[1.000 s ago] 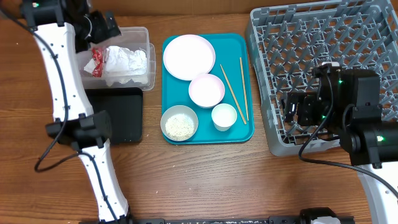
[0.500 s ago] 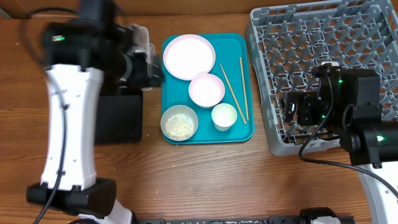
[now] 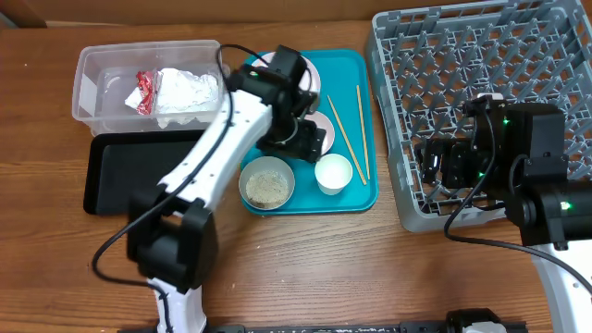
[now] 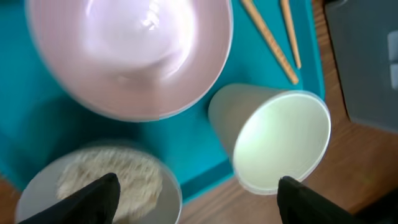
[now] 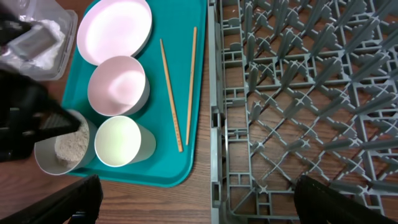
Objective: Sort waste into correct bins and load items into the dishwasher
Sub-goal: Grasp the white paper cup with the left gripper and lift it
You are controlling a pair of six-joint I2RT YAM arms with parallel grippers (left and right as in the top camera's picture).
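My left gripper [image 3: 301, 139] [image 4: 199, 202] is open and empty, low over the teal tray between the empty white bowl [image 4: 130, 50] [image 5: 118, 84], the small white cup [image 3: 333, 173] [image 4: 280, 140] and the bowl of rice [image 3: 266, 183] [image 4: 106, 180]. The white plate [image 3: 310, 72] [image 5: 115, 28] is partly hidden by the arm. Two chopsticks [image 3: 347, 129] [image 5: 171, 93] lie on the tray's right side. Napkins and the red-and-white wrapper [image 3: 176, 91] lie in the clear tub [image 3: 92, 65]. The black tray [image 3: 129, 171] holds nothing. My right gripper [image 3: 444, 165] [image 5: 205, 205] is open over the grey dish rack's [image 3: 481, 55] [image 5: 305, 93] front left corner.
The teal tray [image 3: 356, 199] sits between the bins on the left and the rack on the right. Bare wooden table [image 3: 370, 268] lies in front of them. My left arm [image 3: 203, 166] crosses over the black tray.
My left arm has swung right, from over the clear tub to over the teal tray's bowls. The tub's napkins are now uncovered. The right arm has not moved.
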